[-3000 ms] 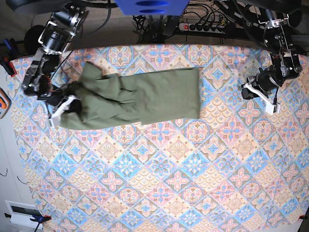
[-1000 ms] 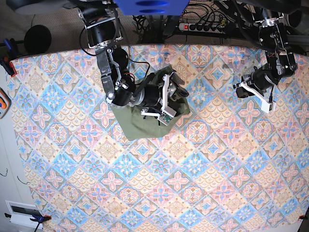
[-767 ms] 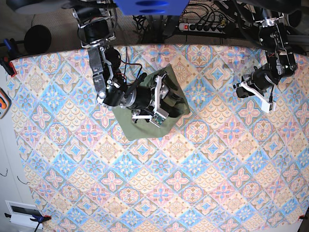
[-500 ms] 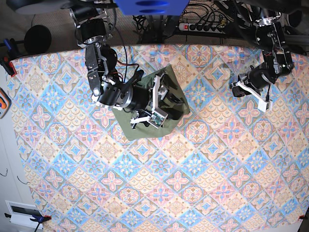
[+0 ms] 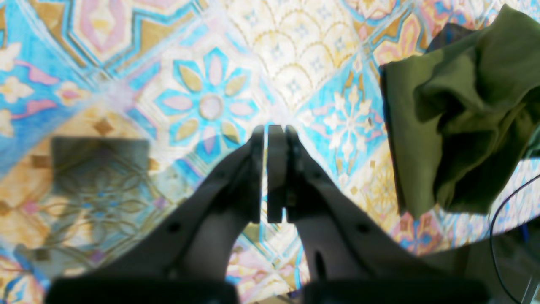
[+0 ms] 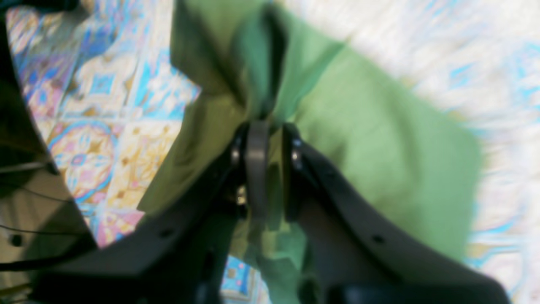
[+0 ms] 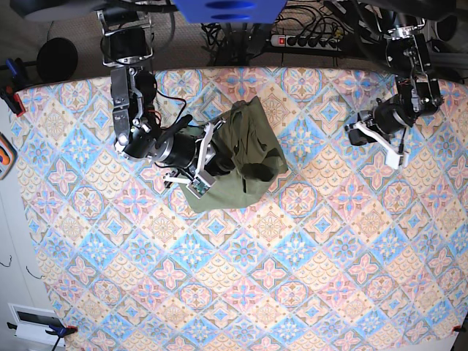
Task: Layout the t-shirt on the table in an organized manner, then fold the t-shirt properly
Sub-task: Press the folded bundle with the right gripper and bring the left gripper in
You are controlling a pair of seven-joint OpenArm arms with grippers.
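Base view: the right claw (image 7: 205,167), nearly shut and empty, is above the t-shirt (image 7: 245,150), bunched at upper centre of the table (image 7: 292,278). The left claw (image 7: 380,142) stays shut, empty. Folding continues.

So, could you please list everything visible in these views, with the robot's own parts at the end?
t-shirt: one, olive green, bunched and partly folded on the table's far middle.
table: one, pastel pink, blue and cream diamond-tile pattern, filling most of the base view.
power strip: one, pale, with black plugs, beyond the far edge.
cables: several, black, beyond the far edge.
right gripper: one, dark, nearly shut and empty, above the t-shirt.
left gripper: one, dark, shut and empty, over bare table beside the t-shirt.
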